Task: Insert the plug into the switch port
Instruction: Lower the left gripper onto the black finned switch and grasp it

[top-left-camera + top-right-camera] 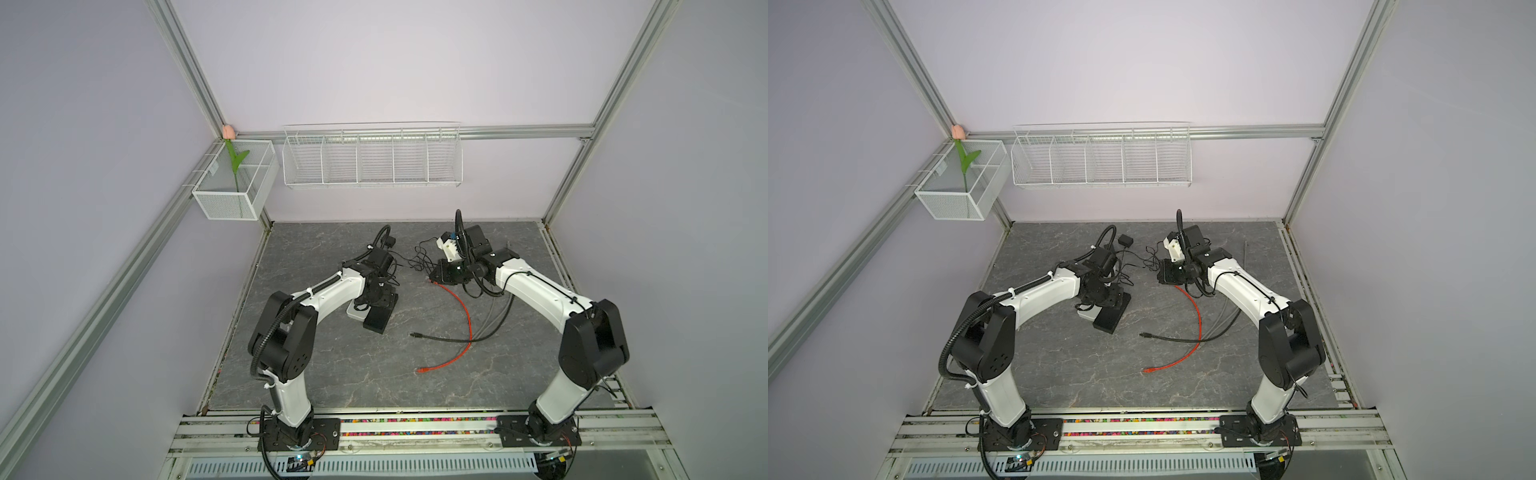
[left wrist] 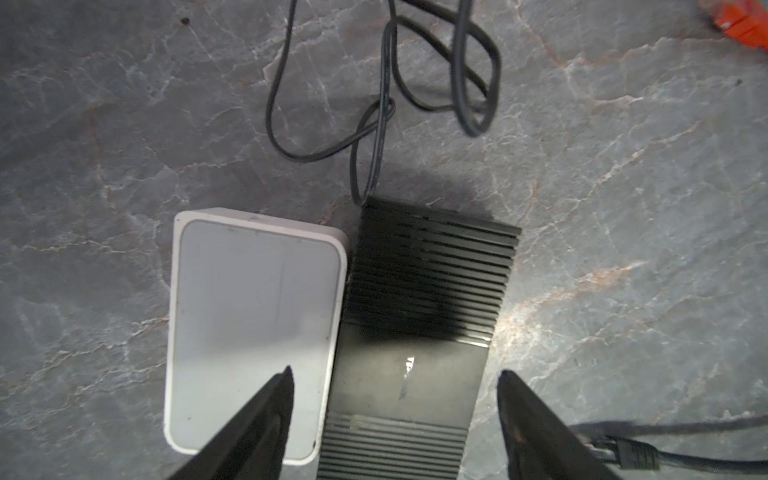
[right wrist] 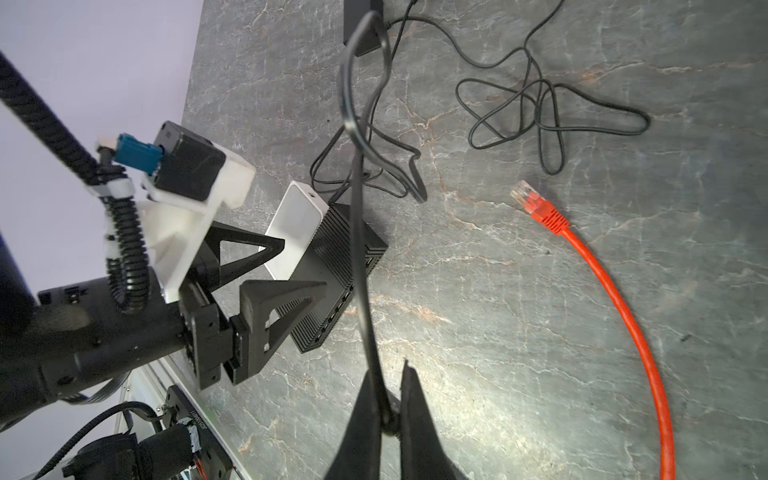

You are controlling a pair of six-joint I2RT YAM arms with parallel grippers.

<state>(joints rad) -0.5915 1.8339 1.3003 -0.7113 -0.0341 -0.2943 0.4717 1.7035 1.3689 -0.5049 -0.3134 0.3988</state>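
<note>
The switch (image 2: 419, 286) is a black ribbed box lying flat on the grey stone table, seen in both top views (image 1: 379, 319) (image 1: 1109, 319). Its row of ports (image 3: 334, 309) faces the right arm. My left gripper (image 2: 395, 372) hovers open over the switch, one finger above the white box and one past the switch's other edge; it also shows in a top view (image 1: 376, 301). My right gripper (image 3: 386, 365) is shut on the plug (image 3: 388, 426) at the end of a thin black cord (image 3: 359, 232), held above the table right of the switch (image 1: 434, 276).
A white box (image 2: 249, 324) lies against the switch's side. The cord runs in loose tangles (image 3: 540, 108) back to a black adapter (image 1: 1125, 240). An orange network cable (image 1: 463, 316) and a black cable (image 1: 440, 338) lie right of centre. Wire baskets (image 1: 372, 156) hang on the back wall.
</note>
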